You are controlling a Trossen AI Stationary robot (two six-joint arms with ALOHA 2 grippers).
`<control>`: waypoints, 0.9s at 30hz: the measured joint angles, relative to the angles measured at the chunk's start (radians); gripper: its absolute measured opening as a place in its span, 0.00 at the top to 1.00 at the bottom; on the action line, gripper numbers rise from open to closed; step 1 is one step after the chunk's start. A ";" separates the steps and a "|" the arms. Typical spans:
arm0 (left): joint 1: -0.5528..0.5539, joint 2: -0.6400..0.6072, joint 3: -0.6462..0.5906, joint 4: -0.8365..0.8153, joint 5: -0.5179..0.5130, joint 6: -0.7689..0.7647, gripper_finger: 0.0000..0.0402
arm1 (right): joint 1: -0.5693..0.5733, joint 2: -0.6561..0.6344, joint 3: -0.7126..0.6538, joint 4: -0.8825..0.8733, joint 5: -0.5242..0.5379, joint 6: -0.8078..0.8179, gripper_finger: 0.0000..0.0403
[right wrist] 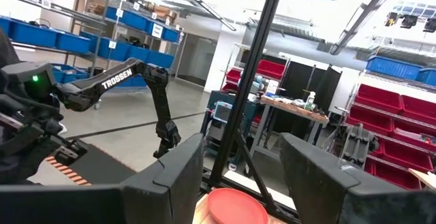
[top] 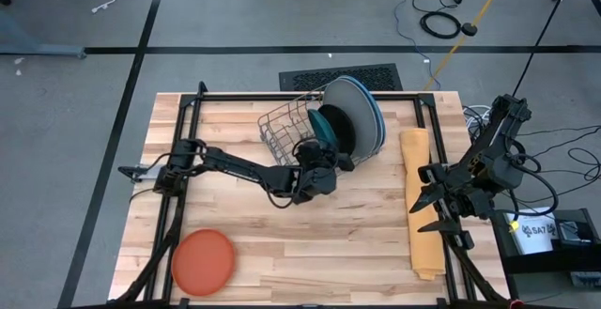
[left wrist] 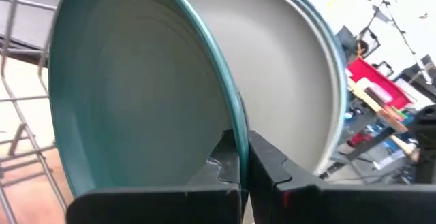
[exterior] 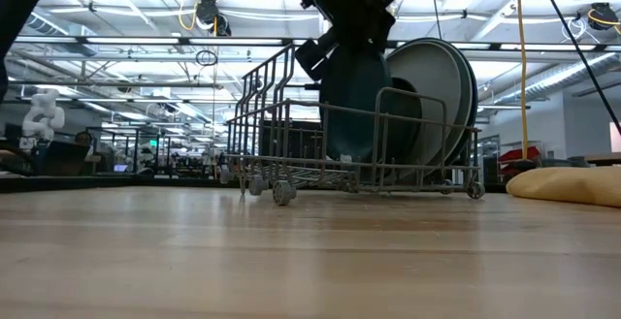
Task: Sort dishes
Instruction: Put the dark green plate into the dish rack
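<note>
Clamped on the teal plate's (left wrist: 129,88) rim, left gripper (left wrist: 242,159), jaws shut tight, at the wire rack (top: 296,126). Behind it, standing on edge in the rack: black plate (top: 346,129) mostly hidden, grey plate (left wrist: 293,81), blue rims barely showing. Flat at the table's near left corner, orange plate (top: 203,261). Parked over the yellow cloth (top: 420,206), right gripper (right wrist: 242,166), jaws part open, holding nothing.

Two dark, slim jointed arms (white "TROSSEN" lettering on one link) with black two-fingered end effectors.
</note>
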 joint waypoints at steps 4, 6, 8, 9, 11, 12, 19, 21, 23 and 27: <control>0.011 0.000 0.000 -0.018 -0.010 -0.001 1.00 | 0.000 0.000 0.000 0.000 0.000 0.000 0.54; 0.016 0.000 0.000 -0.041 -0.009 -0.002 1.00 | 0.000 0.000 0.000 0.000 0.000 0.000 0.54; 0.019 0.000 0.000 -0.067 -0.005 -0.039 1.00 | 0.000 0.000 0.000 0.000 0.000 0.000 0.54; 0.022 0.000 0.000 -0.079 0.008 -0.071 1.00 | 0.000 0.000 0.000 0.000 0.000 0.000 0.54; 0.028 0.000 0.000 -0.107 0.041 -0.122 1.00 | 0.000 0.000 0.000 0.000 0.000 0.000 0.54; 0.031 0.000 0.000 -0.117 0.054 -0.132 1.00 | 0.000 0.000 0.000 0.001 0.000 0.000 0.54; 0.038 0.000 0.000 -0.107 0.072 -0.133 1.00 | 0.000 0.000 0.000 0.002 0.000 0.000 0.54; 0.039 0.000 0.000 -0.098 0.082 -0.134 0.98 | 0.000 0.000 0.000 0.003 0.000 0.000 0.54; 0.040 0.000 0.000 -0.102 0.103 -0.154 0.95 | 0.000 0.000 0.000 0.003 0.000 0.000 0.54; 0.054 0.000 0.000 -0.098 0.182 -0.184 0.84 | 0.000 0.000 0.000 0.003 0.000 0.000 0.54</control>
